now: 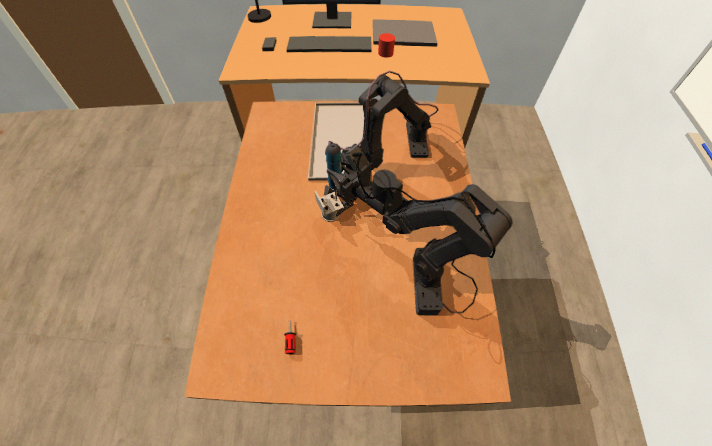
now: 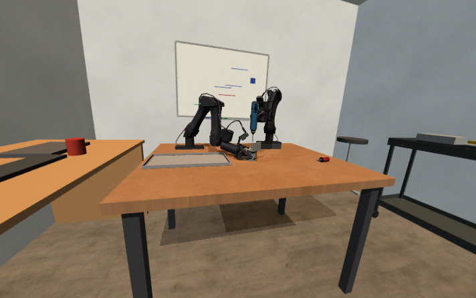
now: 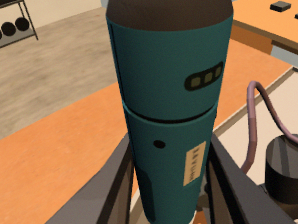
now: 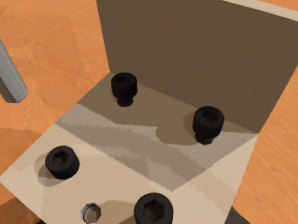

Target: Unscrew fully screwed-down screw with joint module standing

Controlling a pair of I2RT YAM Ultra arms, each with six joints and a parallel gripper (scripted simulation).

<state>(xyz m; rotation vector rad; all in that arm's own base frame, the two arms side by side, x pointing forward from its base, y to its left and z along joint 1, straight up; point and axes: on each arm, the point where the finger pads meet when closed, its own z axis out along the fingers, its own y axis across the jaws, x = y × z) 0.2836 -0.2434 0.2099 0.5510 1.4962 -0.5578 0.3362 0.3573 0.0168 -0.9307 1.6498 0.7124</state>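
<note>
The joint module with its beige L-shaped bracket stands near the table's middle, also in the exterior view. In the right wrist view the bracket carries several black socket screws. The bottom centre one sits lowest; three others stand higher. My left gripper is shut on the dark blue electric screwdriver, held upright above the bracket. Its grey bit hangs just left of the bracket, touching no screw. My right gripper grips the module from the side.
A small red screwdriver lies near the table's front edge, far from both arms. A grey-rimmed tray lies just behind the module. A desk with a red cup stands behind the table.
</note>
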